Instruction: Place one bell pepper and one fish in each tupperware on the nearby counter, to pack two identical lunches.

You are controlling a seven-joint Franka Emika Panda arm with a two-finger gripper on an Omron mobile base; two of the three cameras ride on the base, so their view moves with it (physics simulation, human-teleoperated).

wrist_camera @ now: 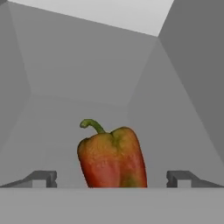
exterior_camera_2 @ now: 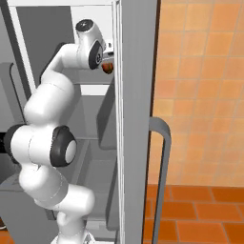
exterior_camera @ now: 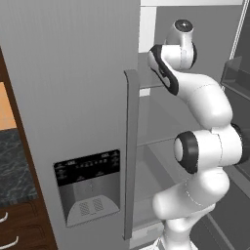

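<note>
Here your end effector has its fingertips spread wide apart, empty, with the bell pepper centred between them and just beyond, lying on its side on the fridge shelf. Ease straight forward until the tips flank its widest part, then close gently; the skin looks smooth and may slip. Keep clear of the fridge's grey back wall behind it.

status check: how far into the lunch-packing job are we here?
Early. Nothing looks packed yet. In hand: the arm reaches into the open grey fridge, and the open gripper straddles a red-orange bell pepper with a green stem, lying on its side, without closing on it. Left: grasp it, carry it to the counter, then the fish and second set. The trays aren't visible here.
</note>
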